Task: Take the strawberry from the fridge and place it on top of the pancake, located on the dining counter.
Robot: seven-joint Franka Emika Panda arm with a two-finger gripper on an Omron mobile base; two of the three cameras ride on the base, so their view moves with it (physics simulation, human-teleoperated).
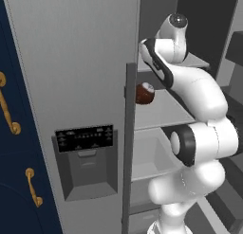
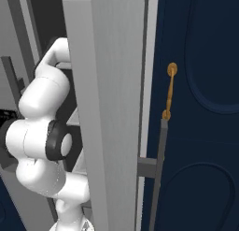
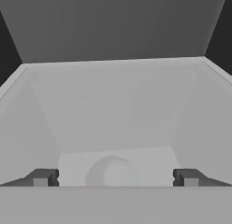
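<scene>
Your gripper [image 3: 115, 177] sits wide open inside the fridge [image 1: 76, 62], holding nothing. A pale rounded shape [image 3: 111, 172] between the fingertips stays unreadable. Brown ball [image 1: 144, 93] half hidden by the door edge.

This is a home kitchen. A tall grey fridge [image 1: 71, 62] with a black dispenser panel [image 1: 85, 137] stands open, its pale shelves [image 1: 159, 110] in view, and navy cabinet fronts [image 2: 200, 108] with curved gold handles [image 2: 170, 90] flank it on both sides.

matt grey fridge [image 1: 71, 62], brass-like handles [image 1: 7, 110]
</scene>
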